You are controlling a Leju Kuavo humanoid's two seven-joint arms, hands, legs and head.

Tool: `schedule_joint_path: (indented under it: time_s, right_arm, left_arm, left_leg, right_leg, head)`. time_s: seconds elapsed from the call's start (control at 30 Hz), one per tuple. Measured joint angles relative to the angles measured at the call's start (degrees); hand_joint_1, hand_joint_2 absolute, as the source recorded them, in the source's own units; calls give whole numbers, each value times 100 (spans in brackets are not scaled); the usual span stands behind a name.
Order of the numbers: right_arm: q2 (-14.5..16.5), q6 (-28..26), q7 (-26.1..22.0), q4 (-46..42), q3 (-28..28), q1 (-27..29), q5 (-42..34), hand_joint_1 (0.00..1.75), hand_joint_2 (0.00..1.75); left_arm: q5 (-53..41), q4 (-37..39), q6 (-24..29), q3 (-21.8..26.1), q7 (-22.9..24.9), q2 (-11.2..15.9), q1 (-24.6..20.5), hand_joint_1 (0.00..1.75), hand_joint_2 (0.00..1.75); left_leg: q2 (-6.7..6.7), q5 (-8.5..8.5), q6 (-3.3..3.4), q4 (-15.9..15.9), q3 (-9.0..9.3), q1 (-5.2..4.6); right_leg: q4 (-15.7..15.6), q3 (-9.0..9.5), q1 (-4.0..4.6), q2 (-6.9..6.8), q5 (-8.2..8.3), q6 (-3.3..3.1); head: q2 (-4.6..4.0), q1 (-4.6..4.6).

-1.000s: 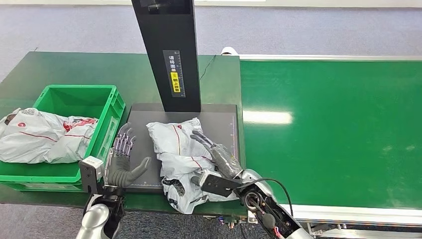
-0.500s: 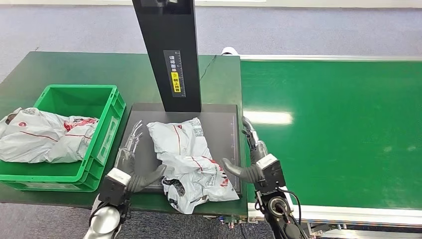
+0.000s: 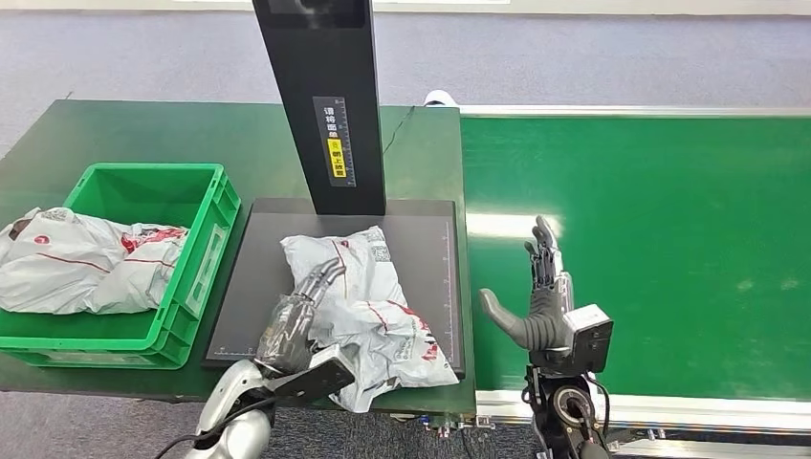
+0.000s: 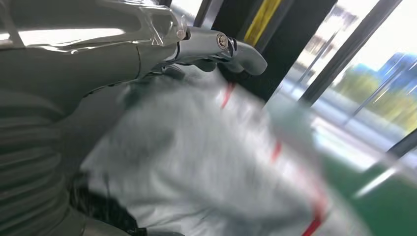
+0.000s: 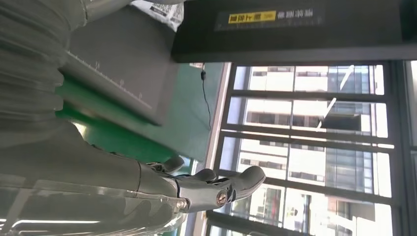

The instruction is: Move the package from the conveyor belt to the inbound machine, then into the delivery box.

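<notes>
A grey plastic package (image 3: 378,301) with red markings lies crumpled on the black plate (image 3: 426,239) of the inbound machine, its near end hanging over the plate's front edge. My left hand (image 3: 298,311) lies palm down on the package's left side with its fingers stretched along it. In the left wrist view the package (image 4: 206,162) sits blurred right under the fingers (image 4: 231,46). My right hand (image 3: 540,301) stands upright and open over the near edge of the green conveyor belt (image 3: 669,249), apart from the package, with nothing in it. The right wrist view has its fingers (image 5: 221,189) spread in the air.
The machine's black column (image 3: 325,105) rises behind the plate. A green delivery box (image 3: 206,215) stands left of the plate and holds another grey package (image 3: 76,258). The dark green table (image 3: 143,134) runs behind both.
My left hand has turned over from beside the package and come down on top of it. My right hand has drawn away to the right, onto the belt, and risen upright.
</notes>
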Motion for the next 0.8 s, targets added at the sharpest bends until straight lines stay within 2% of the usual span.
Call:
schedule_joint_path:
  time_s: [0.17,0.8]
  right_arm:
    - [66,71,-53,-14,-171,22,63,0,175]
    - [131,72,-64,-29,-305,39,79,0,175]
  left_arm:
    - [-313,578,-230,-62,342,14,-190,0,175]
    - [-359,928,-232,-70,382,-2,-394,0,175]
  left_leg:
    - [-3,1,0,-1,6,1]
    - [-3,3,0,-3,57,-1]
  right_leg:
    - [0,10,0,-2,-1,0]
    - [-1,63,-1,-3,1,0]
  head:
    - [0,-1]
    - [0,1]
